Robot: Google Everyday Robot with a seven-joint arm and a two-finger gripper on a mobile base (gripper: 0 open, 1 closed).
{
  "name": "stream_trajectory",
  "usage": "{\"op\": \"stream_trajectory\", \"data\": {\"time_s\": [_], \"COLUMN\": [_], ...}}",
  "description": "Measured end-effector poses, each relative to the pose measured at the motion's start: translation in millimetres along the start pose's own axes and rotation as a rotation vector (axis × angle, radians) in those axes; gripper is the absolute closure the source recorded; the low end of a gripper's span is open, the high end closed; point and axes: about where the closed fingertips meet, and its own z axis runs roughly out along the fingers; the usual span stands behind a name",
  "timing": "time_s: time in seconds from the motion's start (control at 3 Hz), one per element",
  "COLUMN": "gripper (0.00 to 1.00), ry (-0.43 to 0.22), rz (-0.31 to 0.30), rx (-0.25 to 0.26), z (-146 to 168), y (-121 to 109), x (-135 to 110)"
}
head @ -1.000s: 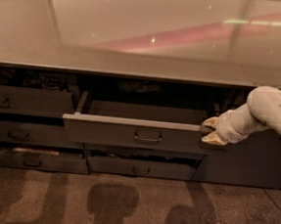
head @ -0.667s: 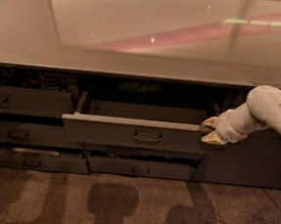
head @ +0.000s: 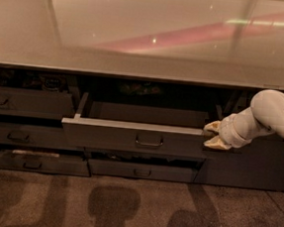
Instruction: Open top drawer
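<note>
No text, label, brand or number is legible on the top drawer [head: 110,137] or countertop [head: 136,65]; gripper [head: 213,135] sits at the drawer's right end.

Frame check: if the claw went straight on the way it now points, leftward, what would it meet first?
The claw sits at the right end of the pulled-out top drawer, pointing left. Going on, it would probably meet the end of that drawer's front panel first, though depth is unclear.
</note>
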Motion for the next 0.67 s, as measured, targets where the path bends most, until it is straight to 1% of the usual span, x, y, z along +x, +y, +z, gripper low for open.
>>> {"op": "stream_trajectory", "data": {"time_s": [0.33, 0.67], "gripper": [1.00, 0.81], "ry": [0.000, 0.000], "rz": [0.000, 0.000], "rx": [0.000, 0.000], "z": [0.0, -0.2], "y": [0.0, 0.0], "x": [0.0, -0.2]}}
